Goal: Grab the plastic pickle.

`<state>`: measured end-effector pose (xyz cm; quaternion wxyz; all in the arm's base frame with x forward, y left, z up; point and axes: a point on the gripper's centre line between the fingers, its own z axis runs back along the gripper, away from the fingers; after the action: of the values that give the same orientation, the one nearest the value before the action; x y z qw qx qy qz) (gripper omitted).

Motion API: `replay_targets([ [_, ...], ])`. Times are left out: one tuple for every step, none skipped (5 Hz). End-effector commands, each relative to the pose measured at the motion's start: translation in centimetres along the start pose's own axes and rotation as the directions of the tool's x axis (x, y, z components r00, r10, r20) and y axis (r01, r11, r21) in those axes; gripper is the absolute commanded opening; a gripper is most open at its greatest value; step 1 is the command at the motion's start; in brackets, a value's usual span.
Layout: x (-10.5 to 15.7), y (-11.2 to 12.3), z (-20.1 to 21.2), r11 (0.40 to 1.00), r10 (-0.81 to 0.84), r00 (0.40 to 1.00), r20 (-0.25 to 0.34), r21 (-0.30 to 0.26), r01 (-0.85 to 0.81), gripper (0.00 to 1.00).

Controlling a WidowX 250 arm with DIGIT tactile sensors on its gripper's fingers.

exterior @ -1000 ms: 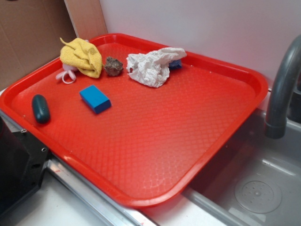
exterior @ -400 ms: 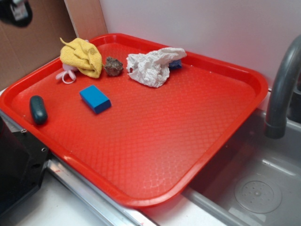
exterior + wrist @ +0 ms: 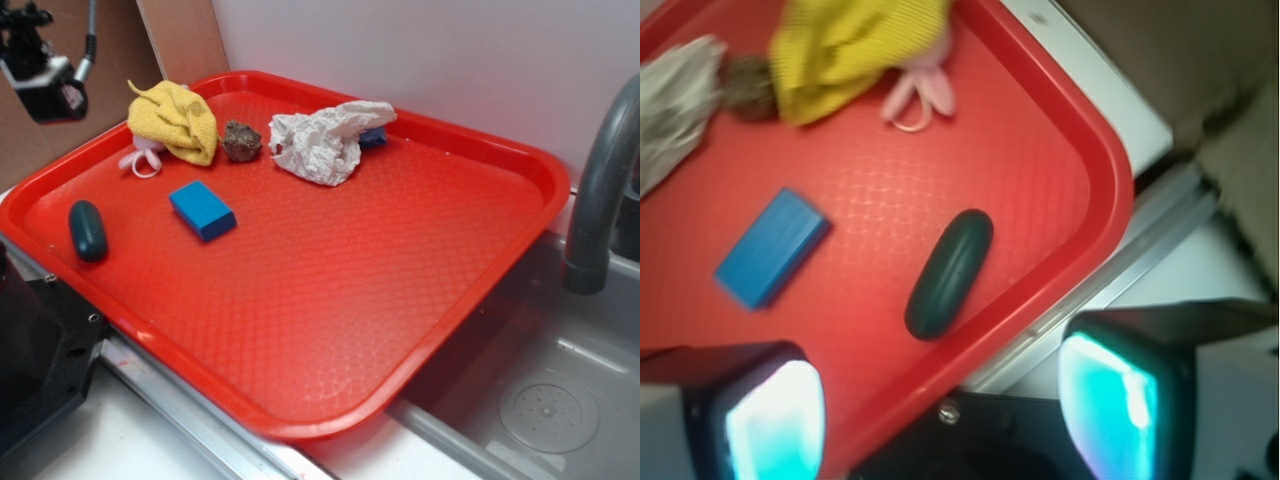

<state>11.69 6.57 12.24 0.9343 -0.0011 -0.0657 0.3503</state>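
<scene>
From the exterior view, the plastic pickle (image 3: pixel 87 230) lies alone near the left rim of the red tray (image 3: pixel 330 300), apart from the blue block (image 3: pixel 202 210), while the gripper (image 3: pixel 45 75) hangs high up at the upper left, well clear of it; the approach should probably bring it down over the pickle's middle, closing across its short width and keeping off the tray's raised edge. In the wrist view, the pickle (image 3: pixel 949 272) lies slantwise just inside the rim, between and ahead of the two fingers (image 3: pixel 770 415), which stand wide apart, holding and touching nothing.
</scene>
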Motion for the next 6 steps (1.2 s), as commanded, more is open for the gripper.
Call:
replay_targets([
  [1.4,-0.4,-5.5,0.991,0.13,0.991,0.027,-0.015,-0.129,1.0],
  [1.2,-1.0,-7.7,0.995,0.096,0.995,0.019,-0.019,-0.096,1.0],
  [0.6,-1.0,-8.9,0.996,0.091,0.996,-0.009,-0.005,-0.091,1.0],
  [-0.8,0.0,-10.8,0.997,0.083,0.995,-0.05,0.007,-0.083,1.0],
  [-0.5,-1.0,-11.3,0.999,0.042,0.997,-0.06,0.023,-0.04,0.01],
  [0.3,-2.1,-11.0,0.993,-0.12,0.989,-0.09,-0.009,0.12,0.0],
])
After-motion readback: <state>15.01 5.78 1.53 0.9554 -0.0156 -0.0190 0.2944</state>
